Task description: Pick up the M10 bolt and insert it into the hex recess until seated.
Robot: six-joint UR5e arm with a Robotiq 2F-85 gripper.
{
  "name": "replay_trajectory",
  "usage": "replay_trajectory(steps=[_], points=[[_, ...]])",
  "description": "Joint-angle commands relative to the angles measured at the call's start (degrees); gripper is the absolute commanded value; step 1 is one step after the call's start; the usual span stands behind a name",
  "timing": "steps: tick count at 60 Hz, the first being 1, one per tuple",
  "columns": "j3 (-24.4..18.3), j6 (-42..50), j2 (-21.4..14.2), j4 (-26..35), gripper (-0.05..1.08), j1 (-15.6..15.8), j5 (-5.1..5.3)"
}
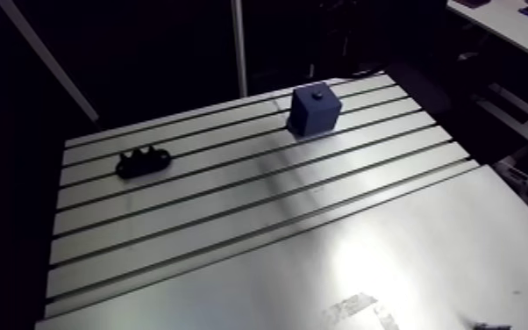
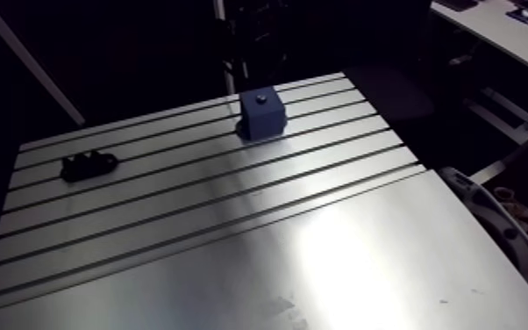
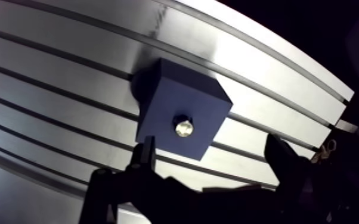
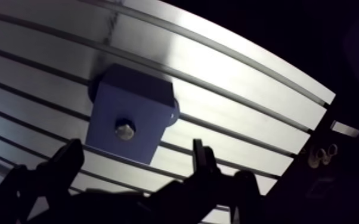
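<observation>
Blue block [image 3: 182, 110], bolt [image 3: 184, 127] in its top, sits under the hovering gripper [image 3: 212, 149], fingers [image 3: 280, 158] spread

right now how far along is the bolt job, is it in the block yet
Looks mostly done: the bolt sits in the top of the blue block, its metal end showing. The black holder farther along the table shows no bolt that I can make out. In hand: nothing; the gripper is open by the block, with nothing between its fingers. Left: confirming the bolt is fully seated, which these views cannot settle.
</observation>
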Motion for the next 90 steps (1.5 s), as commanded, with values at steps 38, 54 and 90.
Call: replay_trajectory(steps=[38, 54, 90], points=[[3.24, 16.48, -1.36, -0.63, 0.70, -0.51, 3.84], [4.10, 16.57, -2.02, -2.20, 0.67, -1.38, 4.19], [6.23, 19.99, -2.41, -2.93, 0.59, -1.85, 4.38]])
